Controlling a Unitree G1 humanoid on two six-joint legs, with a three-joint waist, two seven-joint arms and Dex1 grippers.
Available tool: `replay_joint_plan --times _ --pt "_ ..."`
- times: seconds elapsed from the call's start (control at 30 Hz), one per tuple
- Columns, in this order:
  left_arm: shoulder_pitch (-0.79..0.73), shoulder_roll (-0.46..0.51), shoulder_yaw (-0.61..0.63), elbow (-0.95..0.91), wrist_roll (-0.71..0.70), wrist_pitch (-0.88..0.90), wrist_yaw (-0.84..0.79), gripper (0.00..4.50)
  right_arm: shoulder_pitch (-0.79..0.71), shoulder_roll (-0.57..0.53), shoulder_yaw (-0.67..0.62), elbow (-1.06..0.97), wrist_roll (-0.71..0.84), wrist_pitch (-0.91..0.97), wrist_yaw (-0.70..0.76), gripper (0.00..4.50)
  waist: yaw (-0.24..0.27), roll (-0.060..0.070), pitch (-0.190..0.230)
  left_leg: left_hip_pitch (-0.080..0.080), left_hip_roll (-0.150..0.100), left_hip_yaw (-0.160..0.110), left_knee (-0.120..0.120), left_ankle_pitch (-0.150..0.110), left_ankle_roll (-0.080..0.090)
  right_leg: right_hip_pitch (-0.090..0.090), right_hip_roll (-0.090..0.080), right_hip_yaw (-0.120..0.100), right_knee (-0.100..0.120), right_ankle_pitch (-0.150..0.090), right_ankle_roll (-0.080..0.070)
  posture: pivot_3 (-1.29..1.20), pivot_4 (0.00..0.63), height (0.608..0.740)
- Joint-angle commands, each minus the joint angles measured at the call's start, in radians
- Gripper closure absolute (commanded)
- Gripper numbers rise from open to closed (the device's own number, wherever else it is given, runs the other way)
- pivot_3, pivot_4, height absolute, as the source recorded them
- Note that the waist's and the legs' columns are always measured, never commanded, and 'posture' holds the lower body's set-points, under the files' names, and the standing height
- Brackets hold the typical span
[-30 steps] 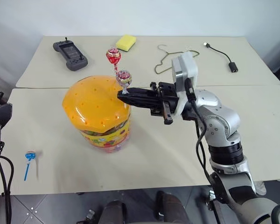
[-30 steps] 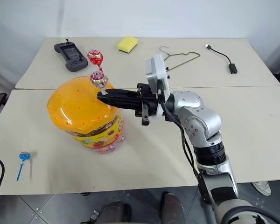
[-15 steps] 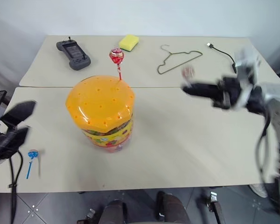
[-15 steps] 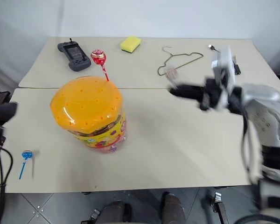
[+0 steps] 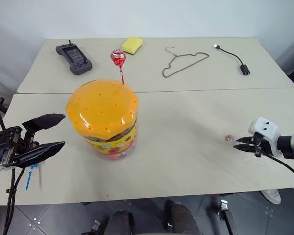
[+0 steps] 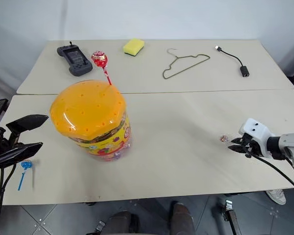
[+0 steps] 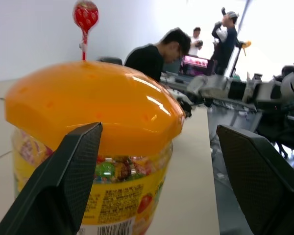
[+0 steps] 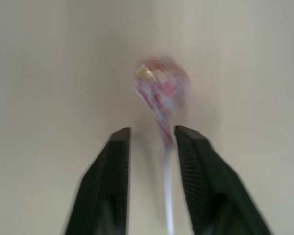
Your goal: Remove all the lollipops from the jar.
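The jar (image 5: 103,122) stands left of centre on the near table, with an orange domed lid and a printed label. A red lollipop (image 5: 118,57) sticks up from the lid's far edge. My left gripper (image 5: 63,129) is open, level with the jar and just left of it, apart from it. A blue lollipop (image 6: 24,166) lies on the table under that arm. On the right my right gripper (image 5: 240,143) is low over the table and open. The stick of a pink-and-white lollipop (image 8: 161,85) lies loose between its parted fingers (image 8: 112,171), head pointing toward the jar.
On the far table lie a black game controller (image 5: 74,58), a yellow sponge (image 5: 132,44), a wire hanger (image 5: 183,63) and a black cable (image 5: 235,58). A seam (image 5: 196,90) divides the two tables. People stand in the background of the left wrist view (image 7: 159,54).
My right gripper pulled the pink-and-white lollipop off the lid, swung it right and down to the table, then opened. My left gripper came in from the left toward the jar.
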Motion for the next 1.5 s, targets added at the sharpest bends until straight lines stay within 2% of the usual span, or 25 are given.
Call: replay_joint_plan --times 0.03,0.07,0.17,0.23,0.3,0.4,0.53,0.8,1.1,1.2,1.43,1.5 --pt "-0.01 -0.013 0.06 -0.007 -0.083 0.027 0.054 0.53 -0.052 0.066 -0.138 -0.083 0.181 -0.006 0.074 1.81 0.0 0.0 0.0 0.0 0.0 0.0 0.0 0.0 0.0 0.0 0.0 0.0 0.0 0.0 0.0 0.0 0.15 0.74" --pt "-0.01 -0.023 0.073 -0.003 -0.1 0.032 0.076 0.53 -0.08 0.088 -0.159 -0.113 0.233 0.012 0.093 1.54 -0.001 0.001 0.001 0.0 0.0 0.0 0.0 0.0 0.0 0.0 0.0 0.0 0.0 0.0 0.0 0.0 0.15 0.74" --pt "-0.008 -0.059 0.122 0.016 -0.163 0.046 0.146 0.53 -0.201 0.161 -0.179 -0.213 0.356 0.116 0.061 1.54 -0.006 0.004 0.002 0.0 0.0 0.0 0.0 0.0 0.0 0.0 0.0 0.0 0.001 0.0 0.0 0.0 0.15 0.74" --pt "-0.025 -0.096 0.151 0.039 -0.19 0.029 0.216 0.53 -0.327 0.261 -0.153 -0.276 0.441 0.216 -0.023 1.54 -0.004 0.004 0.002 0.001 0.001 -0.001 0.0 0.0 0.0 0.0 0.0 -0.001 0.002 0.0 0.0 0.0 0.15 0.74" --pt "-0.041 -0.128 0.167 0.057 -0.197 0.009 0.263 0.53 -0.464 0.379 -0.095 -0.3 0.462 0.292 -0.124 1.54 -0.009 0.004 0.002 0.001 0.001 -0.002 0.0 0.0 -0.001 0.0 0.001 -0.001 0.002 0.0 0.0 0.0 0.15 0.74" --pt "-0.042 -0.144 0.159 0.047 -0.192 0.008 0.274 0.53 -0.558 0.484 -0.047 -0.297 0.447 0.357 -0.202 1.54 -0.002 0.004 0.002 0.0 0.001 -0.003 0.001 0.0 -0.002 -0.002 0.001 -0.002 0.004 0.0 -0.001 0.0 0.15 0.74" --pt "-0.049 -0.153 0.144 0.037 -0.195 0.004 0.286 0.53 -0.643 0.597 0.001 -0.264 0.428 0.386 -0.263 1.54 0.012 0.003 0.001 -0.002 -0.001 -0.008 0.001 -0.001 -0.001 -0.001 0.0 -0.006 0.005 0.001 -0.002 0.0 0.15 0.74" --pt "-0.045 -0.181 0.134 0.03 -0.189 -0.018 0.277 0.53 -0.734 0.745 0.07 -0.236 0.403 0.393 -0.279 1.54 -0.014 0.003 0.001 -0.002 -0.001 -0.007 0.0 -0.001 -0.001 -0.001 0.0 -0.01 0.004 0.001 -0.002 0.0 0.15 0.74" --pt "-0.03 -0.193 0.131 0.027 -0.186 -0.037 0.263 0.53 -0.781 0.812 0.131 -0.192 0.352 0.417 -0.287 1.54 -0.033 0.003 0.001 -0.001 0.0 -0.006 0.0 -0.001 -0.002 -0.001 0.0 -0.01 0.005 0.001 -0.002 0.0 0.15 0.74" --pt "-0.034 -0.197 0.122 0.007 -0.191 -0.039 0.283 0.53 -0.789 0.83 0.129 -0.17 0.335 0.412 -0.295 2.13 -0.034 0.003 0.001 -0.001 0.0 -0.006 -0.001 -0.001 -0.002 -0.001 0.0 -0.01 0.005 0.001 -0.002 0.0 0.15 0.74" --pt "-0.046 -0.204 0.107 -0.056 -0.213 -0.033 0.348 0.53 -0.787 0.857 0.119 -0.16 0.323 0.396 -0.279 4.46 -0.035 0.003 0.001 -0.001 0.0 -0.006 -0.001 -0.001 -0.002 -0.001 0.0 -0.01 0.005 0.001 -0.002 0.0 0.15 0.74" --pt "-0.049 -0.204 0.105 -0.072 -0.222 -0.033 0.366 0.53 -0.782 0.863 0.114 -0.162 0.323 0.383 -0.272 4.46 -0.035 0.003 0.001 -0.001 0.0 -0.006 -0.001 -0.001 -0.002 -0.001 0.0 -0.01 0.005 0.001 -0.002 0.0 0.15 0.74"
